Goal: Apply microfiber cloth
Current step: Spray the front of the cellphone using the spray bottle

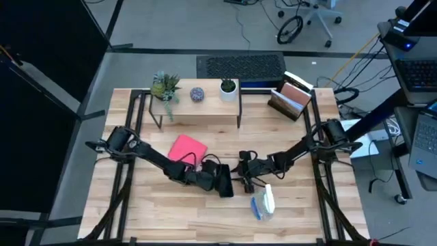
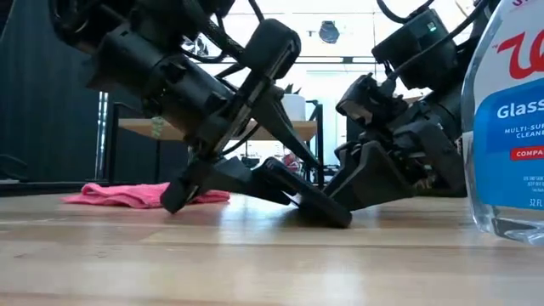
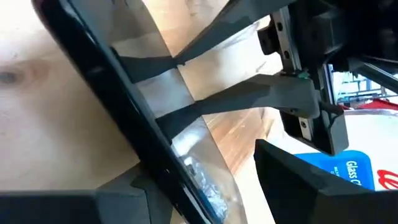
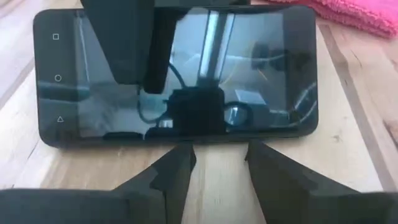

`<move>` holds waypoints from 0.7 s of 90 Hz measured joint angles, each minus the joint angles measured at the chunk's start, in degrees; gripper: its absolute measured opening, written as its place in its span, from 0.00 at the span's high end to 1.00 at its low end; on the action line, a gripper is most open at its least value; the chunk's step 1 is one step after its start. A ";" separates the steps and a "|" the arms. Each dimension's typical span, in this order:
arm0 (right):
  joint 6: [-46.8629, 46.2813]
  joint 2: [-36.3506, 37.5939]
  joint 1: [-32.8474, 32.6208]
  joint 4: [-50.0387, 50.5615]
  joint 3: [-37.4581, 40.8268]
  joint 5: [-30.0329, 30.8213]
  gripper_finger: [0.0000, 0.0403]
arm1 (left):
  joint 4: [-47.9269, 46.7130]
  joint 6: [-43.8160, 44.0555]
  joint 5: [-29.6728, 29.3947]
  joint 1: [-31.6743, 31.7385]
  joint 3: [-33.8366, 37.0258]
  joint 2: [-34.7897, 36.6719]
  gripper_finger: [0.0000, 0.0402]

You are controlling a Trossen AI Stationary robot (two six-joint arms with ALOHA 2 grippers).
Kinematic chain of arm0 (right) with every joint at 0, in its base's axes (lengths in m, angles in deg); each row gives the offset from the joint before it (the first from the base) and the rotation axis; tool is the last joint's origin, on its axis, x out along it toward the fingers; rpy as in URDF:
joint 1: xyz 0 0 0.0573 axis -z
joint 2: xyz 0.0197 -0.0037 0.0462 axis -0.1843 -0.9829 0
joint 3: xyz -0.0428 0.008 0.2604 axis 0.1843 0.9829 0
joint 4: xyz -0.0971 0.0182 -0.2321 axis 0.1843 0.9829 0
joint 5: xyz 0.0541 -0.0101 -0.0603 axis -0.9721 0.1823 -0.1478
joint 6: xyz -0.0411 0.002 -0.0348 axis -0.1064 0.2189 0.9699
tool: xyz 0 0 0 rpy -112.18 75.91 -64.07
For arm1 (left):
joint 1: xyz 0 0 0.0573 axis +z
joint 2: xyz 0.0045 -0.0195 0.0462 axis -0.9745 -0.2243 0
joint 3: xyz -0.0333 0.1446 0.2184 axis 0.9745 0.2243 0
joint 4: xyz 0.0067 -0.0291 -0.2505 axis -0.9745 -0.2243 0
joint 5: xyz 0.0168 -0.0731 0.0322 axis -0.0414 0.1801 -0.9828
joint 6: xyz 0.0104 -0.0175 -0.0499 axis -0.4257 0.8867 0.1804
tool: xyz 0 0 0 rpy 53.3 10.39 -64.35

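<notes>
A black smartphone (image 4: 180,74) stands tilted at the table's middle, one long edge on the wood (image 2: 336,217) and the other raised. My left gripper (image 1: 220,179) is open around it, one finger behind its back and the other in front of the screen. From the right, my right gripper (image 4: 217,163) is open, with its fingertips at the phone's lower long edge. The pink microfiber cloth (image 1: 186,148) lies flat on the table behind the left arm, and no gripper touches it. My left gripper has the phone between its open fingers. The phone's back leans on one finger (image 3: 115,190), while the other finger (image 3: 292,180) stands clear of the screen. The fingers come slanting down from the table's left. The phone is tilted, its lower long edge on the table. My right gripper meets the phone's lower long edge (image 4: 217,142) with both fingertips (image 4: 180,158), which stand apart side by side. They come almost level from the table's right, across the phone's length. Whether they press on it, I cannot tell.
A clear spray bottle with a blue label (image 1: 265,203) lies near the front edge, right of the phone, and looms large in the low view (image 2: 510,119). A low shelf with small plants (image 1: 198,102) and a wooden rack (image 1: 290,99) stand along the far edge.
</notes>
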 joint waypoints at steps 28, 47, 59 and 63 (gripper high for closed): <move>0.04 0.21 0.28 -0.51 0.15 0.02 0.64 | -0.38 -4.14 0.72 -0.07 0.04 0.00 0.79; 1.24 4.64 0.62 5.74 0.15 0.38 0.64 | 1.75 -9.53 -1.87 0.04 -0.03 0.09 0.96; 2.96 12.21 1.73 17.16 0.13 2.61 0.63 | 2.92 -14.84 -1.93 0.04 0.02 0.75 0.96; 3.29 15.45 2.06 21.50 0.13 3.94 0.61 | 2.96 -16.60 -1.84 0.04 0.02 1.22 0.97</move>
